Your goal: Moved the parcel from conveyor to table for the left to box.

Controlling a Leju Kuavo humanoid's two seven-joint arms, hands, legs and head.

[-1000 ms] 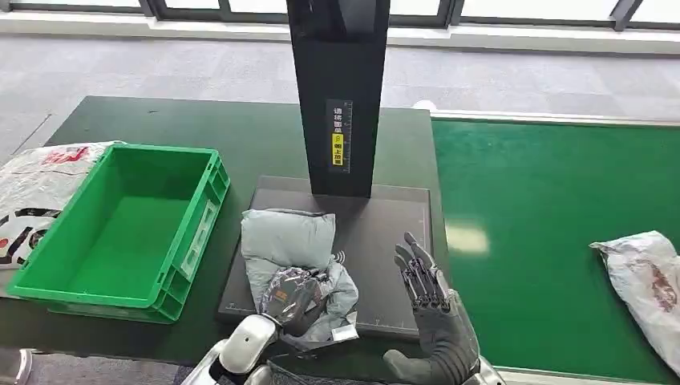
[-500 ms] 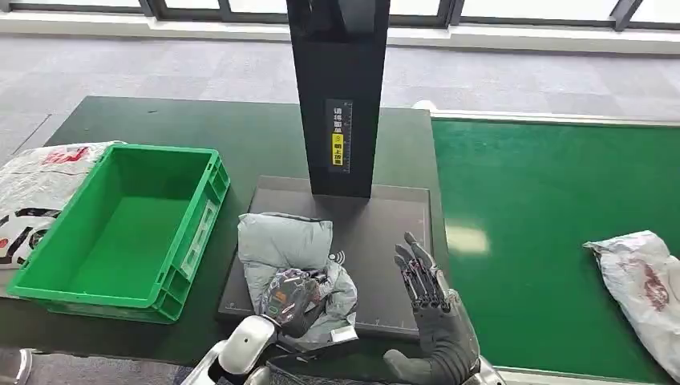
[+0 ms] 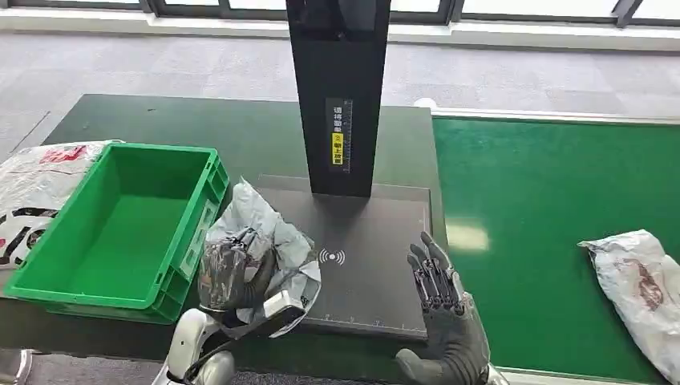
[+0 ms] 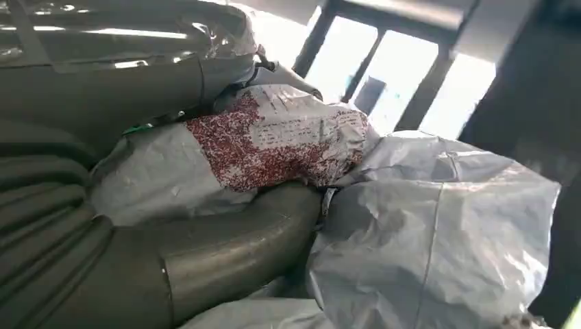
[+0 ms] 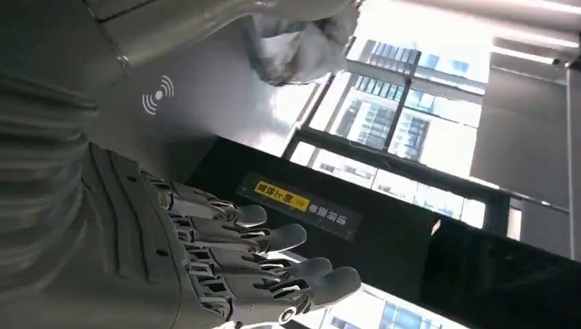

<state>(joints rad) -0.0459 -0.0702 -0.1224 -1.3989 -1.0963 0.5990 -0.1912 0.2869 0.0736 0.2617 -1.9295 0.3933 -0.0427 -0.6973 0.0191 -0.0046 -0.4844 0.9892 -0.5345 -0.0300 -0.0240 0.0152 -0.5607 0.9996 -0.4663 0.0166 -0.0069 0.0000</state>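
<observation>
parcels showing: three — grey parcel (image 3: 265,233) | printed parcel (image 3: 637,285) | white parcel (image 3: 36,180) | green crate (image 3: 60,277) sitting: one

Silver forearms end in dark grey, segmented left hand (image 3: 228,261) and right hand (image 3: 441,301).

Grey parcel (image 3: 269,241) with a red-speckled white patch (image 4: 274,140) — held in the dark grey left hand (image 3: 232,269). Bright green crate (image 3: 120,224), dark green table (image 3: 200,128), green conveyor (image 3: 553,200), black post (image 3: 338,88) with a yellow label (image 3: 337,144).
</observation>
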